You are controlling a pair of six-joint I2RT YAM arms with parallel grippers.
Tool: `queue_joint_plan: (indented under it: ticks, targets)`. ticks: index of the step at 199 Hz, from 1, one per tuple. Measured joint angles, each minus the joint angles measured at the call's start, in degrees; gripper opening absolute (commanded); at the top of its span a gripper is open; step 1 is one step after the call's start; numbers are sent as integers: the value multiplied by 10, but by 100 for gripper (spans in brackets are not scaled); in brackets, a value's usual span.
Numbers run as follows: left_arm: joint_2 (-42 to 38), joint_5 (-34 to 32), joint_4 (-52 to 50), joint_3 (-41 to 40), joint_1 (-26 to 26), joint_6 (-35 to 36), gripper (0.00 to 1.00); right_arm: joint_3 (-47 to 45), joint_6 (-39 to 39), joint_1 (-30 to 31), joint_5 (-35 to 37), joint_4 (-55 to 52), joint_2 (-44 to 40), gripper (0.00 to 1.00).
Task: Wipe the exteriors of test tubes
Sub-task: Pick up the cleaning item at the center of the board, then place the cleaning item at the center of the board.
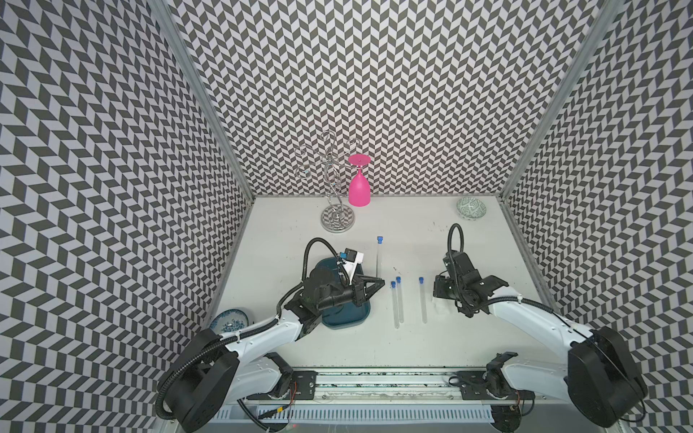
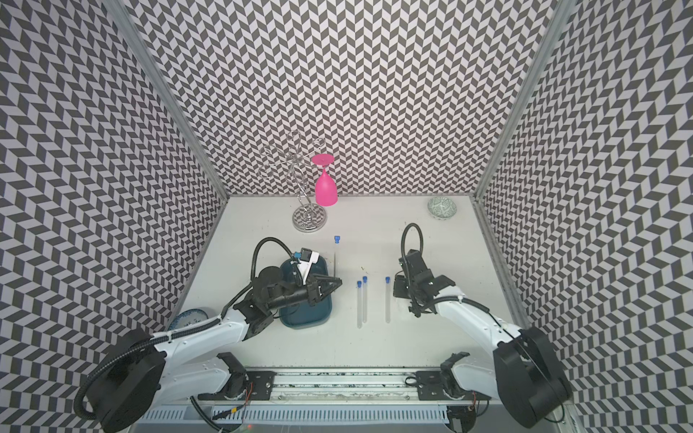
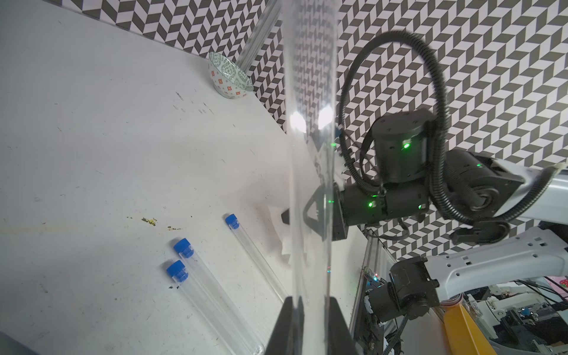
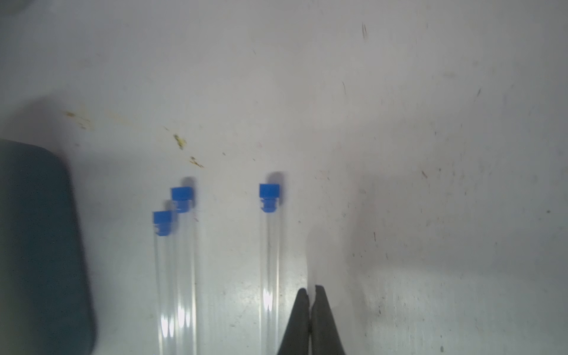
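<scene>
My left gripper (image 1: 380, 281) hovers beside the teal tray (image 1: 348, 318) and is shut on the lower end of a clear test tube (image 1: 378, 258). The tube's blue cap (image 1: 379, 240) points toward the back wall. In the left wrist view this tube (image 3: 310, 184) rises from between the fingers. Three more blue-capped test tubes (image 1: 396, 305) (image 1: 400, 300) (image 1: 423, 300) lie side by side on the table between the arms. To their right, my right gripper (image 4: 311, 290) points down at the table, shut. Its tips (image 3: 285, 216) pinch a white tissue (image 3: 284, 246).
At the back stand a chrome rack (image 1: 337, 221) and an upturned pink glass (image 1: 359, 189). A patterned bowl (image 1: 471, 208) sits in the back right corner. A blue-patterned dish (image 1: 232, 320) lies by the left wall. Patterned walls enclose the table on three sides.
</scene>
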Motion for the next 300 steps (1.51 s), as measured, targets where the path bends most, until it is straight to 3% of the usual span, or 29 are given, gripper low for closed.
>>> queue_joint_plan:
  ticks: [26,59,96,135,185,250,300]
  targets:
    - [4,3,-4,0,0,4,5,45,-15,0,-31,16,-56,3]
    - [25,16,-12,9,0,6,5,57,-19,0,-153,103,-103,3]
    - [42,26,-14,22,-2,7,5,48,15,6,-283,222,-99,3]
    - [43,30,-15,22,-6,7,5,50,32,40,-347,289,-56,3]
    - [26,26,-18,21,-7,6,5,49,7,35,-252,191,-31,1]
    - [7,19,-22,12,-7,6,5,-135,39,-54,-174,139,-25,4]
    - [7,18,-22,12,-7,6,5,-125,49,-57,-142,124,-10,25]
